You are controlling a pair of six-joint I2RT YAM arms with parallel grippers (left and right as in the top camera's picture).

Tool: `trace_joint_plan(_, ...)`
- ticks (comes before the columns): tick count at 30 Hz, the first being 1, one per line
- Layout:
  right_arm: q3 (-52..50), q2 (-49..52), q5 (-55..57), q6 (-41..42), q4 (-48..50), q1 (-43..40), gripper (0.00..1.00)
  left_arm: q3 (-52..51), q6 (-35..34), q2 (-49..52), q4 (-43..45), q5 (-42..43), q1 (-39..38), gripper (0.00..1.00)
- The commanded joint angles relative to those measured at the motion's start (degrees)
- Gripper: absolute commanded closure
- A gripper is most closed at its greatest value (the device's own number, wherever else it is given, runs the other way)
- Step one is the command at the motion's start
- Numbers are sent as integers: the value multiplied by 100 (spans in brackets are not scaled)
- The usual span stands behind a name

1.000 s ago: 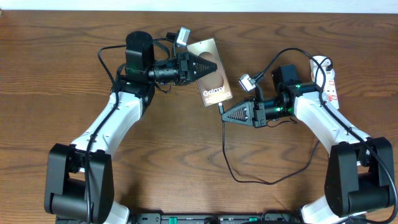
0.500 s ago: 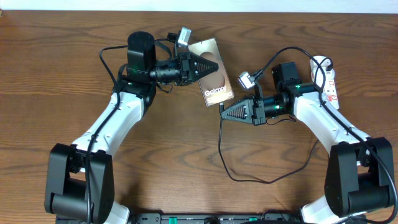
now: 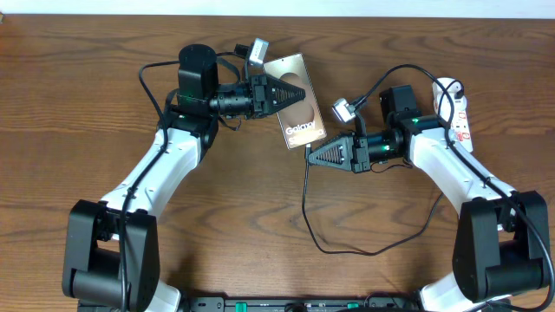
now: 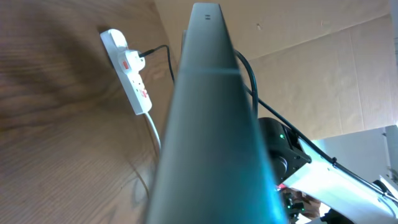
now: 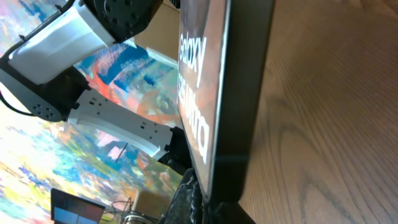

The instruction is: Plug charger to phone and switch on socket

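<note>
Above the brown wooden worktop [image 3: 87,130], the flat bronze-grey rectangular phone [image 3: 301,126] with white "Galaxy" lettering is held up at centre rear, and the left fingers [image 3: 284,89] are pinching its upper half. The narrow white power-strip socket [image 3: 460,108] is lying at far right, well apart. The right fingers [image 3: 325,157], pressed together, are gripping the plug end of the thin black charger cable [image 3: 305,204] just beside the phone's lower edge.

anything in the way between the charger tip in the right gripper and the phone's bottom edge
Nothing visible does. The right gripper holds the charger right at the phone's lower edge, no object between them. The left gripper clamps the phone farther up, clear of that edge.
</note>
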Motion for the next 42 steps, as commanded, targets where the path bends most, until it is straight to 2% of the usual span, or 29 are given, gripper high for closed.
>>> trace_joint_plan(1,7,-87,-162,33,28,35,99,90,162,-107,42,-153,44,93)
trace_joint_plan(12,7,-87,-162,15,35,35,99,90,678,-107,-11,-730,223,93)
trace_joint_plan(15,9,-87,-162,92,118,35,99,90,1045,-107,-575,-1012,221,93)
trace_joint_plan(20,9,-87,-160,997,914,42,99,90,2020,-107,-2522,-1910,-11,93)
trace_joint_plan(24,9,-87,221,1499,1447,59,99,90,2221,-107,-3189,-2369,-258,93)
trace_joint_plan(28,7,-87,1467,1690,1443,55,99,90,2216,-107,-3617,-3154,-407,93)
trace_joint_plan(32,7,-87,2959,1685,796,35,99,90,2216,-107,-4197,-4190,-369,93)
trace_joint_plan(36,7,-85,5038,1718,-101,59,99,90,2218,-107,-4708,-5169,-273,93)
trace_joint_plan(39,4,-83,6763,2105,-647,120,99,90,2229,-107,-4885,-5493,-236,93)
trace_joint_plan(42,0,-83,7917,2586,-885,155,99,90,2330,-107,-4909,-5569,-229,93)
